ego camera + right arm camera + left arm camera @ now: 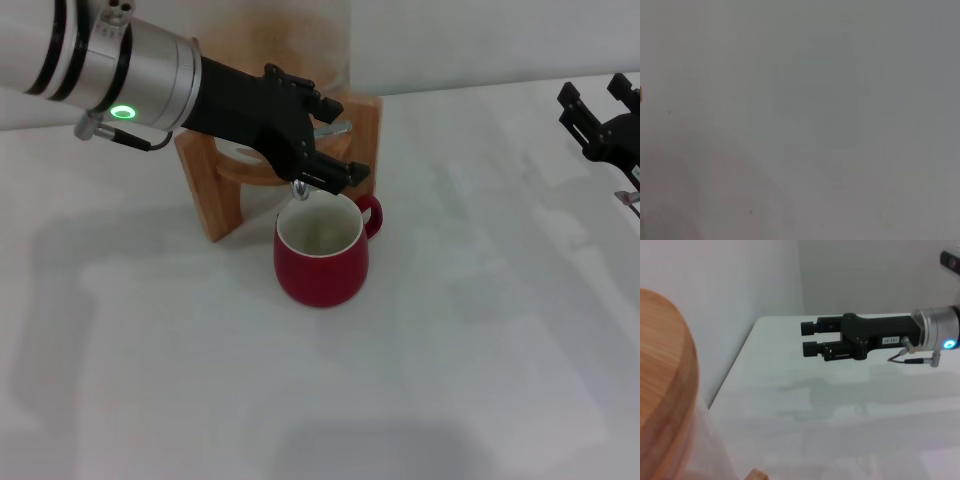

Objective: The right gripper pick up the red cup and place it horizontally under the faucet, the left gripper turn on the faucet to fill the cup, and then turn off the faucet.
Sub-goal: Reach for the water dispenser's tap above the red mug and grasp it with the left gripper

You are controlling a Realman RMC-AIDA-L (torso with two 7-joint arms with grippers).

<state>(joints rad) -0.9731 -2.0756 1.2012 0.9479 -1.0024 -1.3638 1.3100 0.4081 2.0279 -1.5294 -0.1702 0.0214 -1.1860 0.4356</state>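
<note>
Head view: we see the left gripper (pixel 325 150) reaching over the wooden stand (pixel 215 190), fingers at the faucet (pixel 310 185); whether they grip it we cannot tell. The red cup (pixel 320 255) stands upright beneath on the desk (pixel 450 380). Far right, the right gripper (pixel 598 98) hovers, fingers apart and empty.

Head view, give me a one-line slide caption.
Left gripper at the faucet above the upright red cup; right gripper apart at the table's right edge.

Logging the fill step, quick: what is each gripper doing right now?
Left gripper: at the faucet above the red cup; grip cannot be told.
Right gripper: open, empty, parked at the table's far right.
</note>
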